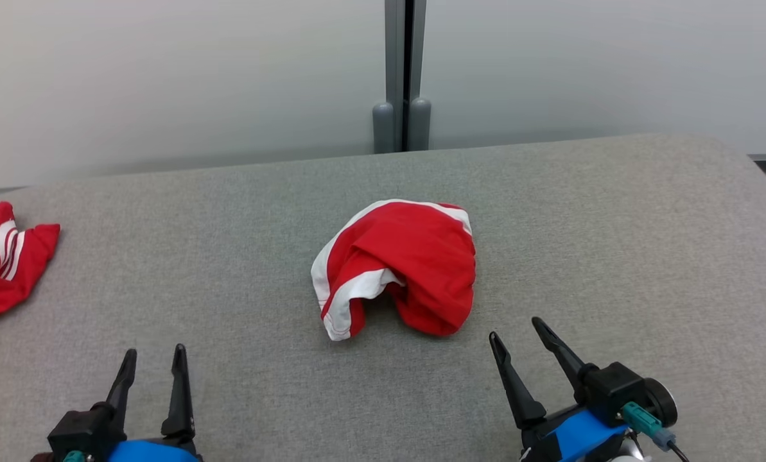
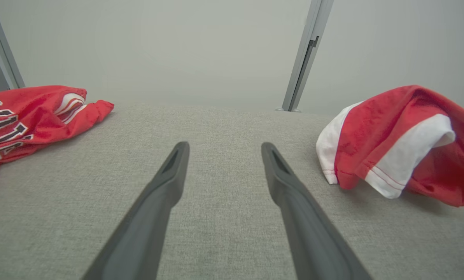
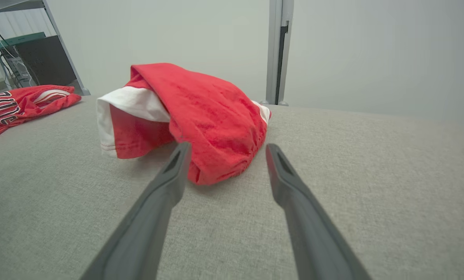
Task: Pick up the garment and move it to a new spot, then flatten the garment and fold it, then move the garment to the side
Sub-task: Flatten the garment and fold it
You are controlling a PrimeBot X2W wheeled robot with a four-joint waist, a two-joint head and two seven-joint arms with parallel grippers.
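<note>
**Clerk:** Item and location?

**Inspector:** The garment (image 1: 399,266), red with white bands, lies bunched in a heap at the middle of the grey cloth surface (image 1: 228,212). Neither tool touches it.

**Clerk:** Condition of the tools?

**Inspector:** The left gripper (image 1: 155,351) is at the near left, fingers apart with nothing between them. The right gripper (image 1: 516,328) is at the near right, fingers likewise spread and empty.

**Clerk:** Which stands closer to the heap?

**Inspector:** The right, plainly. The heap's near right lobe, all red, lies just beyond its fingertips, farther off and a little to the left. In the right wrist view that lobe sits almost squarely ahead, between the lines of the two fingers. The left gripper is well apart from the heap, which lies beyond it and off to its right.

**Clerk:** Long axis of the item?

**Inspector:** Cannot be told with confidence. The cloth is crumpled and about as wide as it is deep. A white-banded hem hangs open at the near left corner, on the left gripper's side.

**Clerk:** Anything liable to be confused with it?

**Inspector:** A second red garment (image 1: 0,263), lettered, lies at the far left edge, well apart from the heap.

**Clerk:** Your judgement on the step?

**Inspector:** The pick-up is not yet begun. In my judgement the first grasp needs only a short reach forward and slightly left by the right arm.
</note>
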